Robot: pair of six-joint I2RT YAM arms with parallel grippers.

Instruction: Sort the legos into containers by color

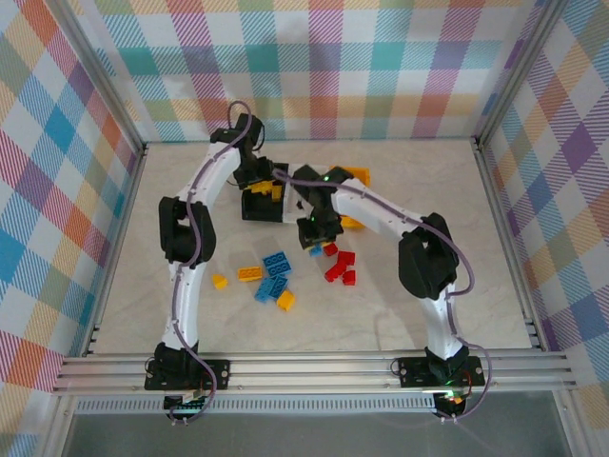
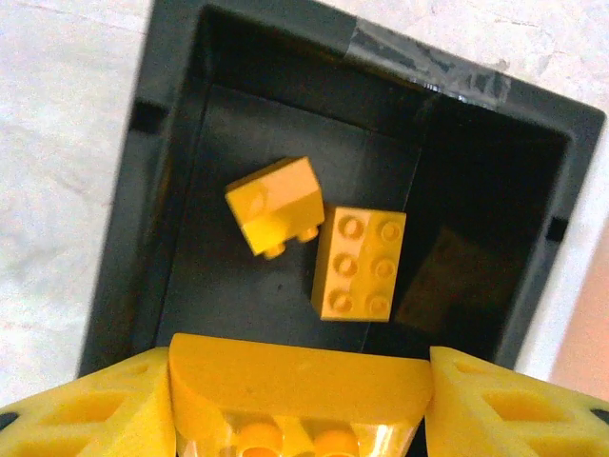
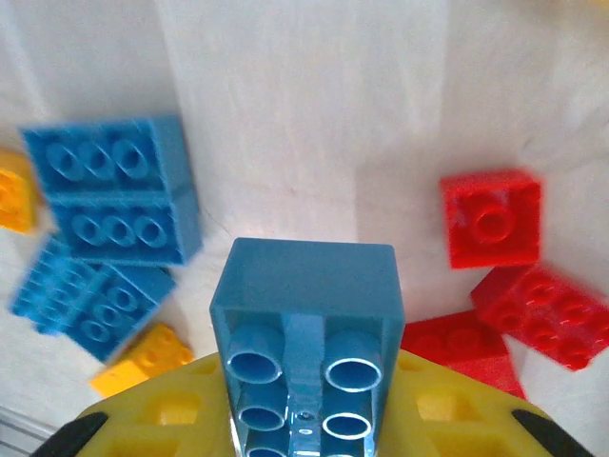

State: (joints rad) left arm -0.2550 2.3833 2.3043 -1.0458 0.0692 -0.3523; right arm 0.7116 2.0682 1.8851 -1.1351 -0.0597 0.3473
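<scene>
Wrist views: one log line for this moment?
left tool: holds yellow plastic brick over black plastic bin | right tool: holds blue plastic brick

A pale marbled table [image 1: 428,305] is recorded. A black bin [image 1: 262,214] is set near its middle. Blue bricks [image 1: 276,267], red bricks [image 1: 340,267] and yellow bricks [image 1: 249,273] are scattered loose before it.

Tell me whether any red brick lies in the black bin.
No, the black bin holds two yellow bricks on its visible floor, and nothing red.
</scene>
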